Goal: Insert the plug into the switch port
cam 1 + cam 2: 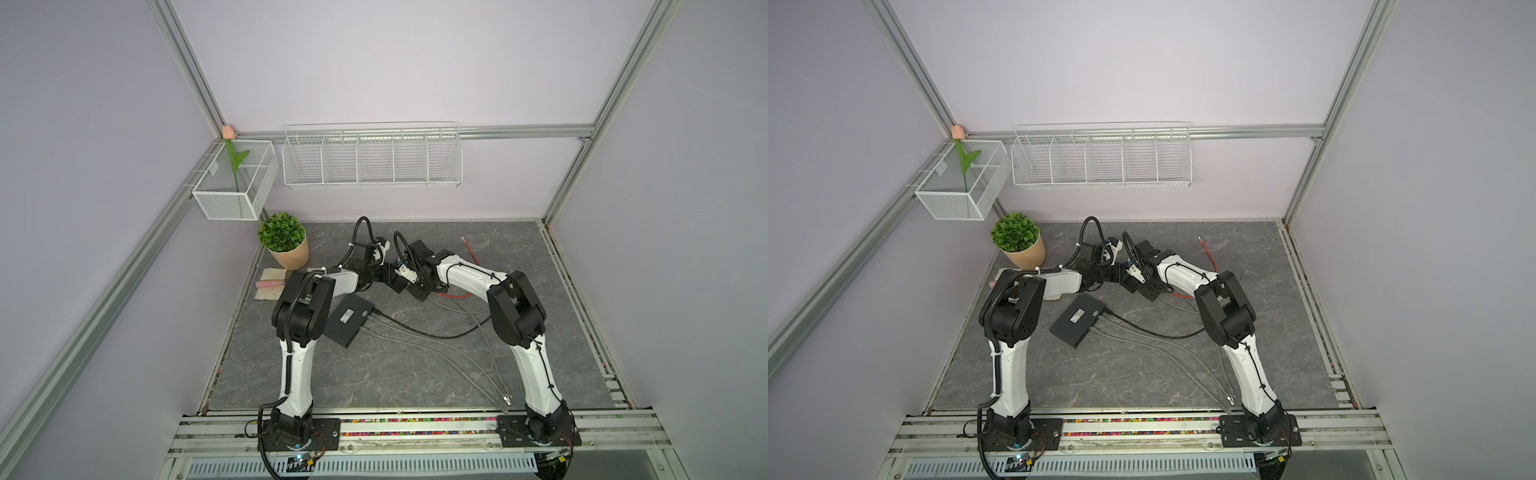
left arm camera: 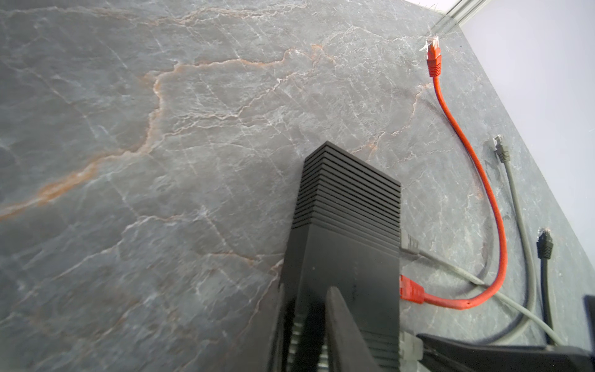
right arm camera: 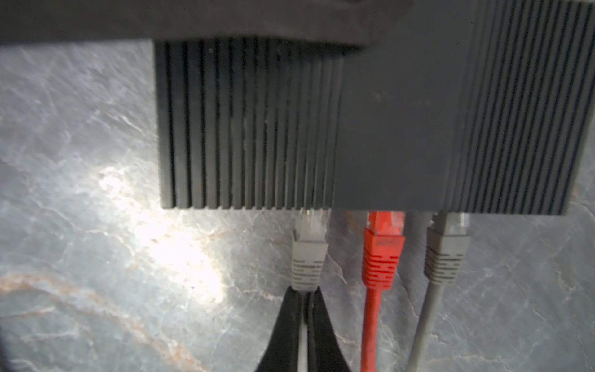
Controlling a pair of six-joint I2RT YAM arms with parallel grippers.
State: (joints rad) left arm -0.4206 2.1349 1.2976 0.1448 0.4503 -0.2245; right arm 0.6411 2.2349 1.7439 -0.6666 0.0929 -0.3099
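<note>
Grey plug [image 3: 308, 254] meets the switch [image 3: 386, 128] port edge, toward 12 o'clock on the worktop [image 1: 415, 374]. Right gripper [image 3: 304, 291] clenches its cable [image 3: 303, 348]. Left gripper [image 2: 307, 290] lies on the switch, grasp unclear.

At the switch [image 3: 396, 128] I counted: grey plug [image 3: 308, 257], two; red plug [image 3: 383, 254], one. Wire basket [image 1: 372, 166], two. Potted plant [image 1: 284, 241], one.

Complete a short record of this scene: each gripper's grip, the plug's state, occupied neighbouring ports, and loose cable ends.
left gripper: shut on the ribbed black switch
right gripper: shut on the light grey cable, just behind its plug
plug: tip at the switch's port; seating unclear
neighbouring ports: red plug and darker grey plug, inserted
loose connectors: red connector, grey connector, black connector
</note>
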